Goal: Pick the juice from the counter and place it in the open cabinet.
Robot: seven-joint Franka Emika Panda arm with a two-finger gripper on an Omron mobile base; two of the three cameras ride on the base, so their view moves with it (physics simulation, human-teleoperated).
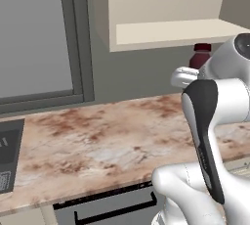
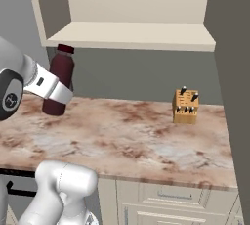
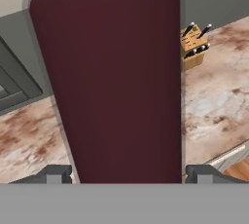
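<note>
The juice [image 2: 59, 79] is held in the claw [image 2: 52, 90], clamped around its lower body and lifted clear of the tabletop [image 2: 132, 136], with its cap just below the front lip of the open cabinet [image 2: 136, 35]. For the step in hand, the bottle should be raised further toward twelve o'clock until its base clears the shelf edge, then carried inward. It should be kept upright and released only once it is seated well back from the lip.

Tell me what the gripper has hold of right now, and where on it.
The gripper holds the juice by the lower body, one finger on each side, cap upward.
</note>
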